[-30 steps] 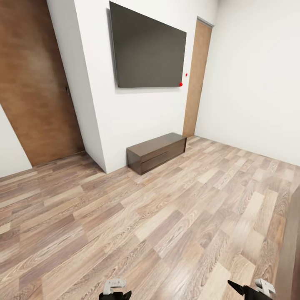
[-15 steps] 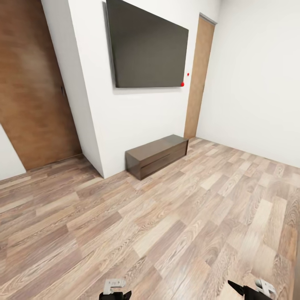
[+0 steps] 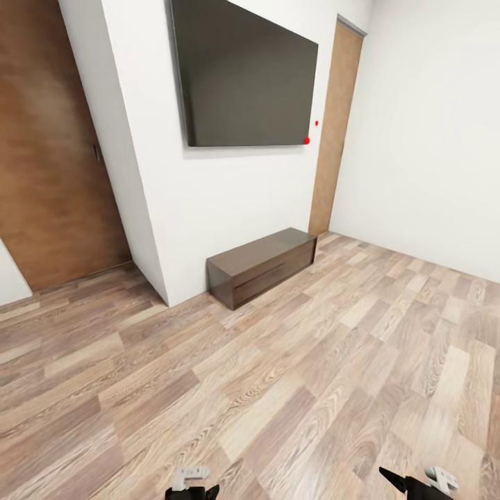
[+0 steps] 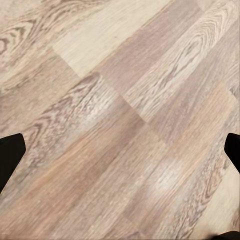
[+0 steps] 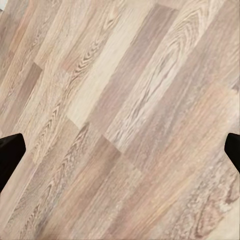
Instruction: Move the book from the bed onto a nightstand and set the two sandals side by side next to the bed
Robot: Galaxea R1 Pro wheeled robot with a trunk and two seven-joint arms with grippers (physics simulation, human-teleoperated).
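Room: white walls, a wood-plank floor (image 3: 292, 375), a dark wall screen (image 3: 243, 76) and a long low bench cabinet (image 3: 262, 266) beneath it against the wall.
Task things: no book, bed, nightstand or sandals in front of me, so I judge I am in transit.
Left gripper (image 3: 192, 484): held low over bare floor, fingers spread wide, carrying nothing.
Right gripper (image 3: 417, 481): likewise apart and empty.
Cut off: both grippers cropped by the head view's lower edge.
Hard to make out: two small red dots beside the screen.

black pointed pincer fingertips (image 4: 10, 155), pale grey wrist brackets (image 3: 191, 475) above black housings
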